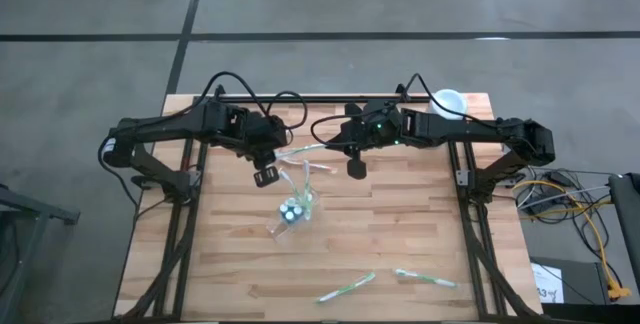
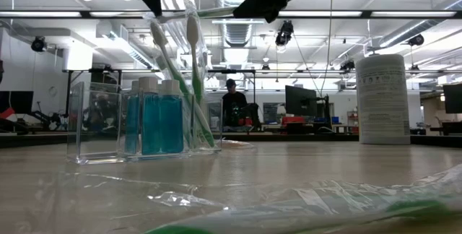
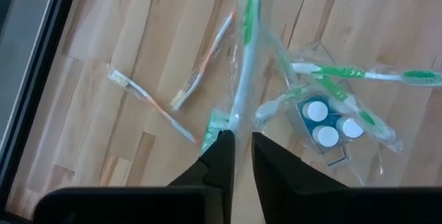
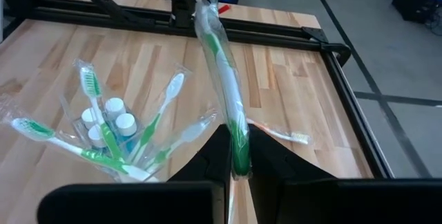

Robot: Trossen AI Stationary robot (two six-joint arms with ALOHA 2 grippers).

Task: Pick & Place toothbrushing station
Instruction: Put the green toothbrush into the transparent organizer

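The right gripper (image 4: pixel 238 156) is pinching its fingers narrowly on one end of a wrapped green toothbrush (image 4: pixel 222 65), and the left gripper (image 3: pixel 238 148) is standing with a slim gap between its fingers around the other end of the same wrapper; whether they are pressing it I cannot tell. The brush is hanging in the air between the two grippers, above the far middle of the table.

The room is stretching away beyond the table: a grey concrete floor (image 1: pixel 90 24), a ceiling with strip lights (image 2: pixel 404 14), desks with monitors, and a person (image 2: pixel 232 104) standing far off. The wooden table (image 1: pixel 400 234) is carrying a clear holder (image 2: pixel 137 126) near its middle, with blue-filled, white-capped bottles (image 2: pixel 160 118) and several wrapped toothbrushes leaning out of it. A white cylindrical tub (image 2: pixel 382 98) is standing at the far right corner. Two more wrapped toothbrushes (image 1: pixel 347 286) are lying on the near edge, right of the middle. Crumpled clear wrapping (image 2: pixel 303 201) is spreading across the nearest boards in the low view.
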